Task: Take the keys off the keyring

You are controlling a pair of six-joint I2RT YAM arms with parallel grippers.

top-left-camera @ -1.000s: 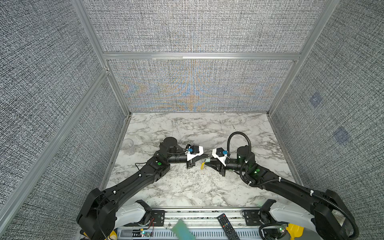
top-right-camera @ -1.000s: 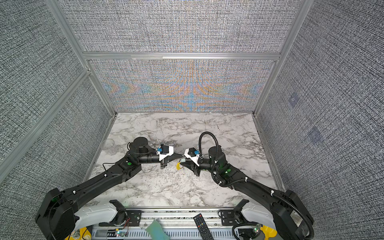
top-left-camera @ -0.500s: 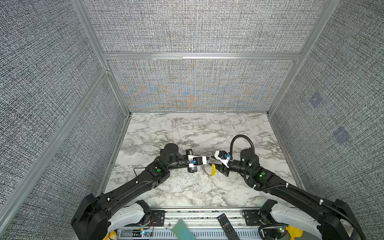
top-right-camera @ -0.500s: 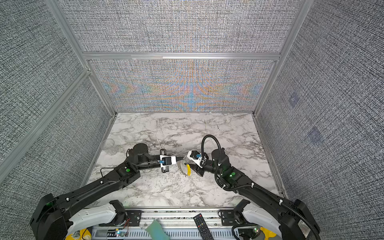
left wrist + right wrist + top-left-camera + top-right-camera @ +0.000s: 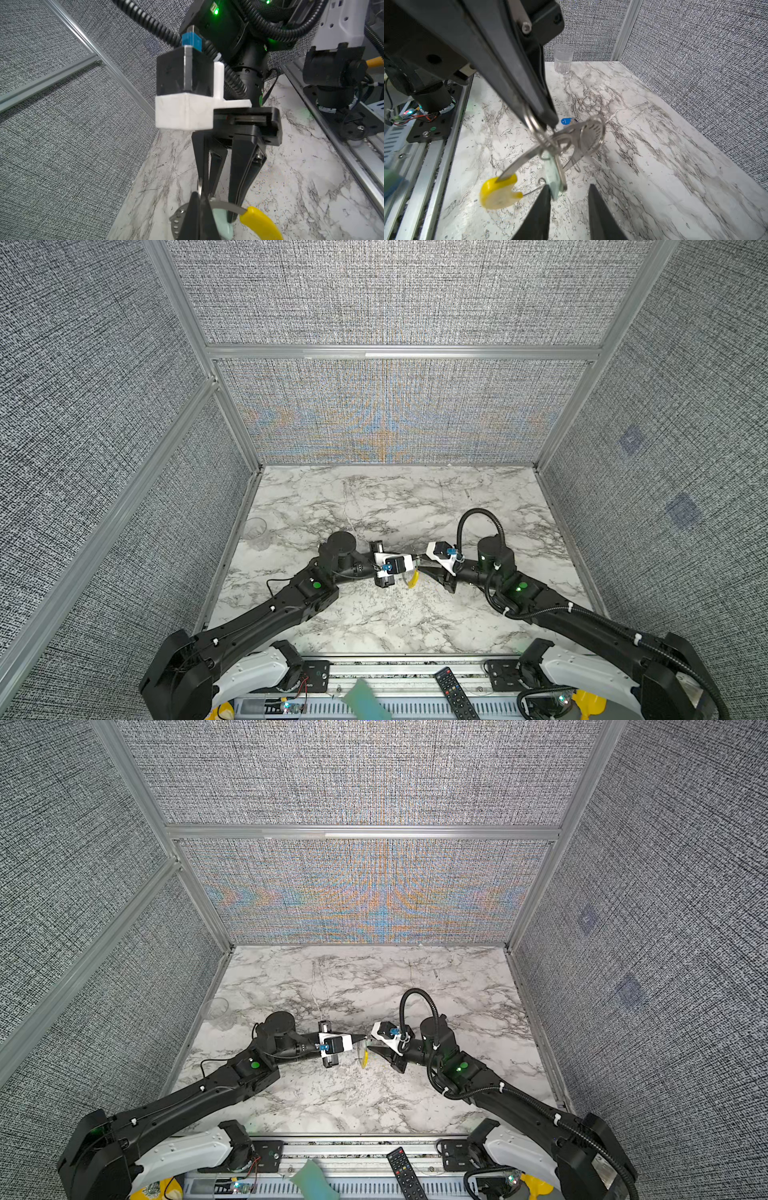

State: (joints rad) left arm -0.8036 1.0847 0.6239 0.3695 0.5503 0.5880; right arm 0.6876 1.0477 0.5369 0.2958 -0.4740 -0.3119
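My left gripper (image 5: 542, 122) is shut on the small metal ring of the keyring (image 5: 579, 135) and holds it hanging above the marble table. The keyring's grey metal band ends in a yellow section (image 5: 497, 193) (image 5: 411, 580) (image 5: 363, 1058). From the ring hangs the mint-green key (image 5: 553, 176) (image 5: 222, 223). The blue key (image 5: 568, 121) lies loose on the table beyond the keyring. My right gripper (image 5: 569, 187) is open, facing the left gripper (image 5: 414, 568), with one fingertip (image 5: 547, 188) just beside the mint key's edge. Nothing is clamped between its fingers.
A clear glass cup (image 5: 563, 59) (image 5: 255, 531) stands by the left wall. Fabric walls close in three sides of the table (image 5: 395, 510). A metal rail (image 5: 395, 668) with a black remote (image 5: 455, 693) runs along the front edge.
Both grippers barely moved, while the hanging keyring swung to the right, then came back a little. The left gripper has kept its hold on the ring. The right gripper stayed close beside it.
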